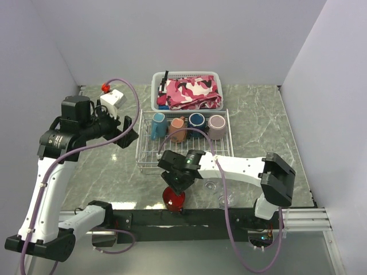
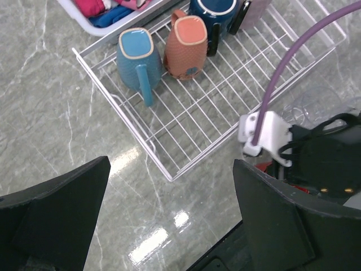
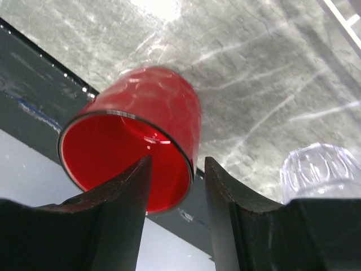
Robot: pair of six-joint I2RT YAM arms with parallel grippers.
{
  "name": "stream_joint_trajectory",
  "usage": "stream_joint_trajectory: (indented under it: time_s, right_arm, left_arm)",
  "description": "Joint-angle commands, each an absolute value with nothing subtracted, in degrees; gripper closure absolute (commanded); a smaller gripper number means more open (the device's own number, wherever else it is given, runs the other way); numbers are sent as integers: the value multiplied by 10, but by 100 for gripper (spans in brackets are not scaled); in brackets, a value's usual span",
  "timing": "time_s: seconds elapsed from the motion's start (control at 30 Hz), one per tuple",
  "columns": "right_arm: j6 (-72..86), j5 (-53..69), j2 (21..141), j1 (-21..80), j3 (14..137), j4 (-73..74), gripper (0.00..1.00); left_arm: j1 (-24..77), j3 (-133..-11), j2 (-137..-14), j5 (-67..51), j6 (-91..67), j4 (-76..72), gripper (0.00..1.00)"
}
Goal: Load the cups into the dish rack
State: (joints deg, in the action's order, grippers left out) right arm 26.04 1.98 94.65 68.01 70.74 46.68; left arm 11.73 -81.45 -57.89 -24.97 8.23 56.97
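A glossy red cup (image 1: 174,199) (image 3: 152,107) stands upright at the table's front edge, mouth toward the camera. My right gripper (image 1: 176,184) (image 3: 177,161) is open astride its rim, one finger inside the mouth, one outside, with a visible gap. The white wire dish rack (image 1: 149,157) (image 2: 169,141) holds teal (image 1: 158,125) (image 2: 137,53), terracotta (image 1: 178,129) (image 2: 188,48), navy (image 1: 196,121) (image 2: 217,11) and mauve (image 1: 216,126) (image 2: 254,8) cups upside down. Two clear glasses (image 1: 211,185) (image 1: 226,199) (image 3: 321,169) stand on the table. My left gripper (image 1: 129,133) (image 2: 171,161) hovers open left of the rack.
A white slotted basket (image 1: 186,90) (image 2: 101,25) with pink camouflage cloth sits behind the rack. A small white box (image 1: 112,100) is mounted on my left arm. A black rail (image 1: 200,217) runs along the table's front edge under the red cup.
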Motion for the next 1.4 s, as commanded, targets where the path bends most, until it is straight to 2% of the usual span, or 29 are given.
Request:
stream_joint_trajectory:
  time_s: [0.0, 0.2, 0.33, 0.43, 0.47, 0.5, 0.73, 0.9, 1.0, 1.13, 1.2, 1.37]
  right_arm:
    - [254, 32, 967, 683, 701, 428, 54]
    - [251, 54, 982, 683, 688, 406, 58]
    - [255, 66, 981, 682, 680, 397, 69]
    - [256, 65, 969, 681, 679, 399, 83]
    - [256, 64, 962, 682, 679, 403, 95]
    - [256, 61, 959, 682, 679, 406, 100]
    - [260, 28, 911, 680, 755, 468, 100]
    - [266, 28, 846, 652, 876, 540, 100]
    - [288, 91, 779, 585, 909, 519, 100]
    - [341, 224, 687, 413, 876, 413, 100]
    - [369, 307, 668, 367, 869, 385, 100]
    - [423, 373, 670, 314, 840, 289, 100]
  left_arm:
    - [119, -857, -579, -278, 76, 570, 4]
    - [119, -872, -584, -276, 64, 557, 3]
    - [119, -867, -585, -275, 57, 548, 4]
    - [119, -869, -592, -277, 55, 547, 4]
    - [119, -873, -594, -279, 53, 546, 4]
    - [119, -874, -597, -281, 51, 544, 4]
    - [120, -892, -611, -287, 44, 535, 4]
    - [119, -898, -606, -275, 26, 510, 4]
    - [120, -902, -619, -299, 4, 497, 4]
    - [119, -911, -649, -378, -72, 462, 3]
    - [120, -918, -665, -421, -104, 413, 4]
    - [120, -937, -702, -482, -191, 310, 4]
